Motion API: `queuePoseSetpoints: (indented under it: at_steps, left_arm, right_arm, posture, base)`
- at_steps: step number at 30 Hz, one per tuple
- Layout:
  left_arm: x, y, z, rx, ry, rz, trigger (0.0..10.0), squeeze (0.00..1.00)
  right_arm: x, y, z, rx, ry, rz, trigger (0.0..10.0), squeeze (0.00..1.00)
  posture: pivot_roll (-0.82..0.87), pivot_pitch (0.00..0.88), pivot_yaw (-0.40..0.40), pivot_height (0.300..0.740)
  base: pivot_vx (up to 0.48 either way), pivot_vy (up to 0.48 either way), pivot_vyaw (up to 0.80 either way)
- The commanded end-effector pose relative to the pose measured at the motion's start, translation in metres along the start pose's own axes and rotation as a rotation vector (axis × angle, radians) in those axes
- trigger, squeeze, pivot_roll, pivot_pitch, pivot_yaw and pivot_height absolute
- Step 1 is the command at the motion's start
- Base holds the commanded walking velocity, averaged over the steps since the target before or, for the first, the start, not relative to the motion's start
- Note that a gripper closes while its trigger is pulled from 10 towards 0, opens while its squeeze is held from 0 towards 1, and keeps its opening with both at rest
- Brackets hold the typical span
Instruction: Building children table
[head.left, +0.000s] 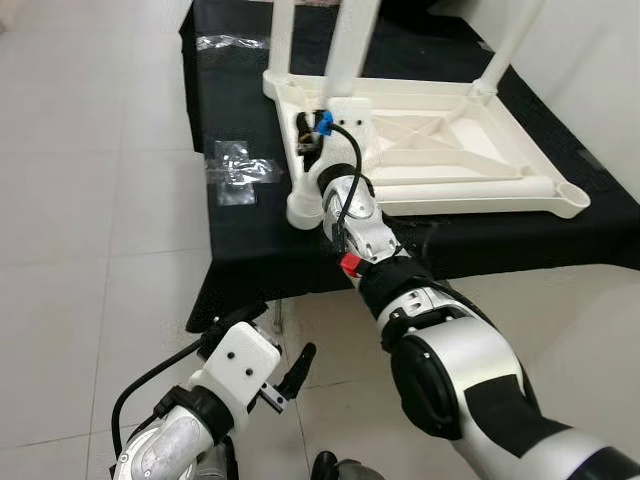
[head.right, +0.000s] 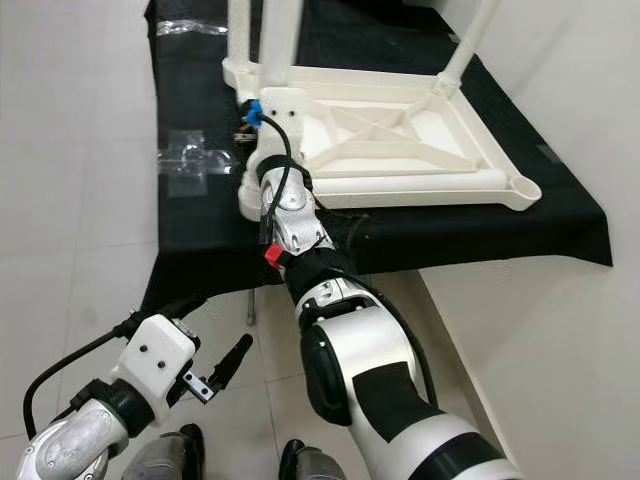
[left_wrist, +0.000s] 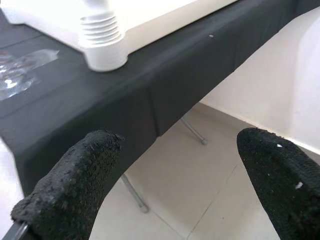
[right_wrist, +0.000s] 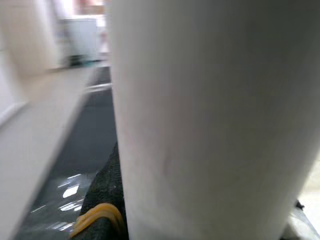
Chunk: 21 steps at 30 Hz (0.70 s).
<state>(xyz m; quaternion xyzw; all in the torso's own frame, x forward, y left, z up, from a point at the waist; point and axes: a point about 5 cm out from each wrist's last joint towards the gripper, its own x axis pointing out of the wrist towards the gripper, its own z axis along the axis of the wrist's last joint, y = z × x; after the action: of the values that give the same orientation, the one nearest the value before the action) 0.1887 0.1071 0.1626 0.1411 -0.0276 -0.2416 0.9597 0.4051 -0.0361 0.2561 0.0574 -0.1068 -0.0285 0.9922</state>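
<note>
A white children's table (head.left: 440, 150) lies upside down on a black-covered table (head.left: 250, 240). Two white legs stand up from it. My right gripper (head.left: 312, 130) is shut on the base of a third leg (head.left: 350, 45), which sits close and blurred between its fingers (right_wrist: 102, 210) in the right wrist view. A threaded corner socket (head.left: 303, 208) at the near left stands bare, seen too as the ribbed socket (left_wrist: 102, 42). My left gripper (head.left: 290, 375) hangs low over the floor, open and holding nothing, its fingers (left_wrist: 75, 185) wide apart.
Strips of clear tape lie on the black cloth to the left of the white table, another strip (head.left: 230, 42) farther back. A second bare socket (head.left: 572, 197) is at the near right corner. White tiled floor (head.left: 90, 200) spreads left; a pale wall (head.right: 560, 330) rises on the right.
</note>
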Motion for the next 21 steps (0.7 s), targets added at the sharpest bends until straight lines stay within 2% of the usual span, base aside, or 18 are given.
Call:
queuePoseSetpoints:
  at_steps: [1,3,4,5,6,9,10,12,13,15,21]
  left_arm:
    - [0.000,-0.004,-0.005,-0.020,0.018,-0.010,10.0,0.00]
    - [0.000,-0.004,-0.005,-0.020,0.018,-0.010,10.0,0.00]
    - [0.001,-0.006,-0.004,-0.021,0.015,-0.010,10.0,0.00]
    - [0.001,-0.007,-0.004,-0.022,0.014,-0.010,10.0,0.00]
    - [0.001,-0.008,-0.004,-0.022,0.011,-0.008,10.0,0.00]
    - [0.001,-0.008,-0.004,-0.022,0.010,-0.007,10.0,0.00]
    - [0.002,-0.009,-0.003,-0.023,0.009,-0.005,10.0,0.00]
    - [0.002,-0.009,-0.003,-0.024,0.007,-0.004,10.0,0.00]
    - [0.002,-0.009,-0.003,-0.027,0.007,-0.002,10.0,0.00]
    - [0.002,-0.010,-0.003,-0.029,0.006,-0.002,10.0,0.00]
    - [0.003,-0.009,-0.004,-0.032,0.006,-0.004,10.0,0.00]
  right_arm:
    - [-0.009,-0.012,-0.031,-0.060,0.122,-0.155,0.0,0.00]
    - [-0.009,-0.012,-0.031,-0.060,0.122,-0.155,0.0,0.00]
    - [-0.015,0.000,-0.032,-0.033,0.138,-0.194,4.1,0.00]
    - [-0.017,0.004,-0.033,-0.022,0.149,-0.209,4.6,0.00]
    - [-0.019,0.007,-0.034,-0.005,0.169,-0.230,8.7,0.00]
    - [-0.020,0.009,-0.035,0.004,0.182,-0.243,8.7,0.00]
    - [-0.021,0.010,-0.036,0.020,0.197,-0.261,10.0,0.00]
    - [-0.021,0.011,-0.035,0.041,0.219,-0.281,10.0,0.00]
    - [-0.019,0.013,-0.030,0.102,0.240,-0.319,10.0,0.00]
    - [-0.017,0.013,-0.023,0.137,0.217,-0.334,10.0,0.00]
    - [-0.016,0.011,-0.020,0.146,0.202,-0.365,10.0,0.00]
  posture:
    - [0.18,0.253,-0.199,0.740]
    - [0.18,0.253,-0.199,0.740]
    - [0.19,0.255,-0.208,0.740]
    - [0.19,0.256,-0.209,0.740]
    - [0.19,0.258,-0.213,0.740]
    - [0.19,0.258,-0.213,0.740]
    - [0.19,0.263,-0.212,0.740]
    - [0.19,0.268,-0.217,0.740]
    - [0.18,0.269,-0.218,0.740]
    - [0.18,0.269,-0.218,0.740]
    - [0.17,0.270,-0.215,0.740]
  base:
    - [0.000,0.000,0.00]
    - [0.000,0.000,0.00]
    - [0.000,0.000,0.00]
    - [0.000,0.000,0.00]
    - [0.000,0.000,0.00]
    - [0.000,0.000,0.00]
    - [0.000,0.000,0.00]
    - [0.000,0.000,0.00]
    - [0.000,0.000,0.00]
    - [0.000,0.000,0.00]
    - [0.000,0.000,0.00]
